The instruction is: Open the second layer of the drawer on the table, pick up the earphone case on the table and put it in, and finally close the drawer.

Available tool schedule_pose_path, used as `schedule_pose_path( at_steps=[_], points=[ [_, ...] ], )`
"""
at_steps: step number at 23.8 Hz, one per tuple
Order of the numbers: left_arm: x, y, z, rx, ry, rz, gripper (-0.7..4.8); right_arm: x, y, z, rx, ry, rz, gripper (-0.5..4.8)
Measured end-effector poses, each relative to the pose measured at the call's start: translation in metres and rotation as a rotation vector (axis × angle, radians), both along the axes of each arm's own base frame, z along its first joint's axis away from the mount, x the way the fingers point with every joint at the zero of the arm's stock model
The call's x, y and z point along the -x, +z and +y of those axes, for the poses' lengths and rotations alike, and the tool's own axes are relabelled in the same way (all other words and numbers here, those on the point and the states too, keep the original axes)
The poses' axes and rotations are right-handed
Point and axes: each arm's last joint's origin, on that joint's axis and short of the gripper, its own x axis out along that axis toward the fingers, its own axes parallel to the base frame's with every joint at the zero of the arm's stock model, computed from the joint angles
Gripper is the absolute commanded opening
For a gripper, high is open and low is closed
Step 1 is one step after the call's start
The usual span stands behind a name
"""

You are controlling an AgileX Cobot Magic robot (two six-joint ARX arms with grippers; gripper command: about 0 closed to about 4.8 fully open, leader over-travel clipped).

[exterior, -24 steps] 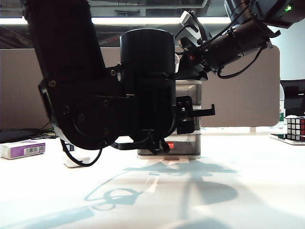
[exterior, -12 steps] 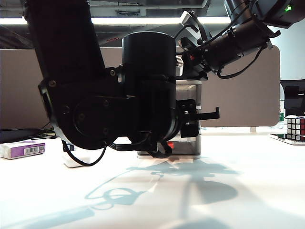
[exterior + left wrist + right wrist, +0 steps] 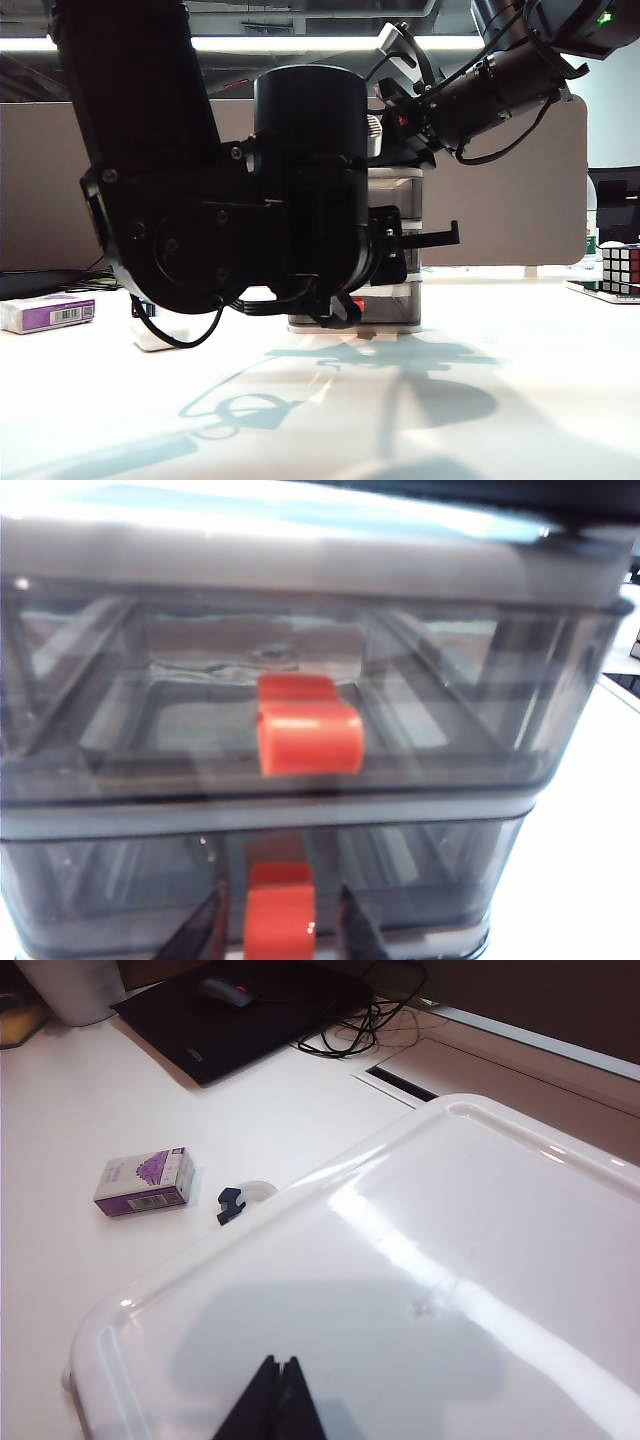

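While the left gripper (image 3: 280, 935) stands with fingers spread either side of a red-orange handle (image 3: 280, 925), the drawer (image 3: 395, 250) looks shut, the right gripper (image 3: 270, 1400) rests pressed together on top, earphone case (image 3: 160, 333) untouched on the table (image 3: 500, 400).

Left gripper (image 3: 282, 930): reaching level, fingers parted. Right gripper (image 3: 272, 1400): resting on top of the drawer unit, fingertips pressing together.

occluded: drawer (image 3: 395, 250) mostly behind left arm | cropped: left end effector (image 3: 280, 930) fingertips
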Motion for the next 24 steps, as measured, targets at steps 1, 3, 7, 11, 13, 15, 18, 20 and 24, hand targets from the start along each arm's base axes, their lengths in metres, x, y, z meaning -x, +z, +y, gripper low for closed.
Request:
schedule_pose_path(
  at_steps=[1,3,7,11,13,15,18,20,24],
  points=[
    [0.0000,0.0003,0.0000,0.003,0.000,-0.002,1.38,0.0000,0.0000,0.0000,0.000,0.000,0.000,-0.05],
    [-0.0014,0.0004,0.0011,0.004,0.004,-0.002,1.33,0.0000,0.0000,0.0000,0.000,0.000,0.000,-0.05],
    [-0.0035,0.0004,0.0027,0.026,0.011,0.002,1.15,0.0000,0.0000,0.0000,0.000,0.000,0.000,-0.05],
    [-0.0042,0.0011,0.0022,0.041,0.011,0.002,1.14,0.0000,0.0000,0.0000,0.000,0.000,0.000,-0.05],
    [-0.0042,0.0010,0.0022,0.043,0.012,0.003,0.99,0.0000,0.0000,0.0000,0.000,0.000,0.000,-0.05],
    [-0.0042,0.0010,0.0022,0.043,0.012,0.003,0.61,0.0000,0.0000,0.0000,0.000,0.000,0.000,-0.05],
    [-0.0041,0.0011,0.0021,0.046,0.011,0.003,-0.01,0.0000,0.0000,0.0000,0.000,0.000,0.000,-0.05],
    [-0.0041,0.0011,0.0021,0.046,0.011,0.003,-0.06,0.0000,0.0000,0.0000,0.000,0.000,0.000,-0.05],
    [-0.0041,0.0000,0.0021,0.040,0.011,0.008,-0.06,-0.0001,-0.0003,0.0000,0.000,0.000,0.001,-0.05]
  ],
)
